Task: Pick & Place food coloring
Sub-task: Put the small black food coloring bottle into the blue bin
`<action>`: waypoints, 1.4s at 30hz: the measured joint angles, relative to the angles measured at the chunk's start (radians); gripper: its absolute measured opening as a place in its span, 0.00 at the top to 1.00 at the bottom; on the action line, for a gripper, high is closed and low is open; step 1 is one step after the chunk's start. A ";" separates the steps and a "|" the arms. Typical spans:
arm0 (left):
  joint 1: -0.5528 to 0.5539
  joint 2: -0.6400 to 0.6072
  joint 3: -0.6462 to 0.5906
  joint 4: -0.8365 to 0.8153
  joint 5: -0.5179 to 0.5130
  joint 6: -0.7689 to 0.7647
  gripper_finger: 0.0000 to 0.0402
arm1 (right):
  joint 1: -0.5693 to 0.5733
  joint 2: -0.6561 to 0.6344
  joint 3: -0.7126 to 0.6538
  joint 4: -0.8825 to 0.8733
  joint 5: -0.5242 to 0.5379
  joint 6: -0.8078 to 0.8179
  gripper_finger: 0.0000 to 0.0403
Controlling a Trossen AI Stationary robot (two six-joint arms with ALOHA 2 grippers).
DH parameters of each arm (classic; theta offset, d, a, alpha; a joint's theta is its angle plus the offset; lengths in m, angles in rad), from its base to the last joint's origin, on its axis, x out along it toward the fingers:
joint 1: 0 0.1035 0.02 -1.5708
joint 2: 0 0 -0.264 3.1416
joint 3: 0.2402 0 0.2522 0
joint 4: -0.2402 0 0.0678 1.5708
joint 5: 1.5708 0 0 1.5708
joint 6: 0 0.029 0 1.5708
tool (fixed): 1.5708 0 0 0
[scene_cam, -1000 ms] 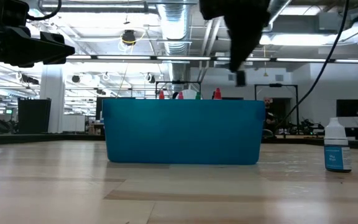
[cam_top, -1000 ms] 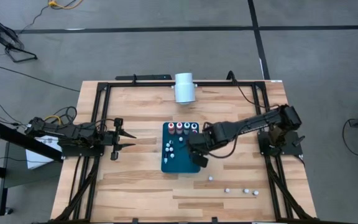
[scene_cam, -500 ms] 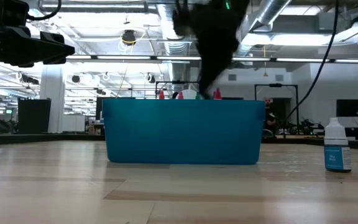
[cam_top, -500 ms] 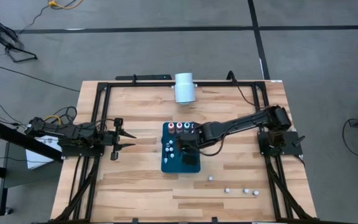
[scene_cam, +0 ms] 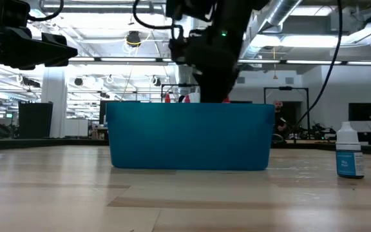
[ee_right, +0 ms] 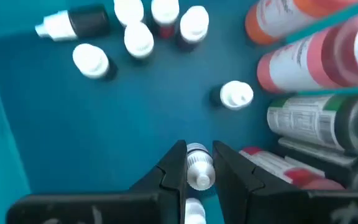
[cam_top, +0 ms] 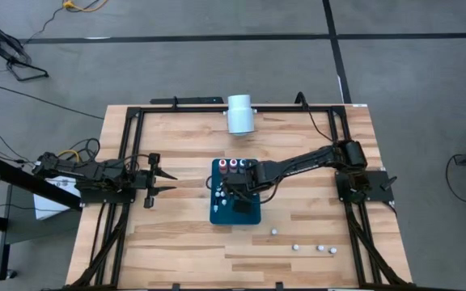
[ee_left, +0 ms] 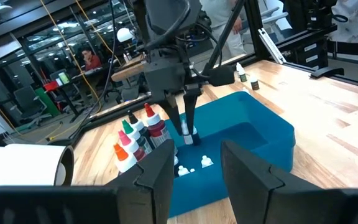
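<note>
Right hand (ee_right: 197, 163), reaching down into the teal bin (cam_top: 235, 215), its two dark fingers (ee_right: 168, 168) closed narrow on a small food coloring bottle (ee_right: 197, 169) with a ribbed white cap. In the left wrist view the same hand (ee_left: 185, 134) hangs just above the bin floor with the bottle (ee_left: 187, 138) pinched at its tips. Several more tiny white-capped bottles (ee_right: 91, 61) lie or stand loose on the smooth teal floor; one with a dark body (ee_right: 73, 22) lies on its side. Taller bottles (ee_left: 139, 138) with red, green and dark bodies and colored cone caps stand in a row against one wall of the bin. Four small bottles (cam_top: 295, 246) lie scattered on the worktop (cam_top: 176, 242) well apart from the bin, and the low view shows one (scene_cam: 350, 151) upright, white with a blue label. Left hand (cam_top: 162, 183) waits over the bare planks near the worktop's left side, fingers partly apart and empty. Pale butcher-block wood forms the worktop, edged by a black metal frame (cam_top: 128, 137); a white cylinder (cam_top: 239, 114) lies at its far edge. Grey floor surrounds it, and behind lies an open hall with ceiling ducts.
</note>
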 joint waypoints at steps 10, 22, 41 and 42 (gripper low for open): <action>0.000 0.000 0.000 0.000 0.000 0.000 0.69 | 0.000 0.014 0.003 0.027 0.039 0.075 0.87; 0.000 0.000 0.000 0.001 0.000 0.000 0.69 | 0.003 0.014 -0.030 0.037 0.044 0.179 0.87; 0.000 0.000 0.000 0.001 0.000 0.001 0.69 | 0.020 0.042 -0.054 0.088 0.100 0.179 0.83; 0.000 0.000 0.000 0.001 0.000 0.001 0.69 | 0.022 0.042 -0.055 0.088 0.100 0.179 0.82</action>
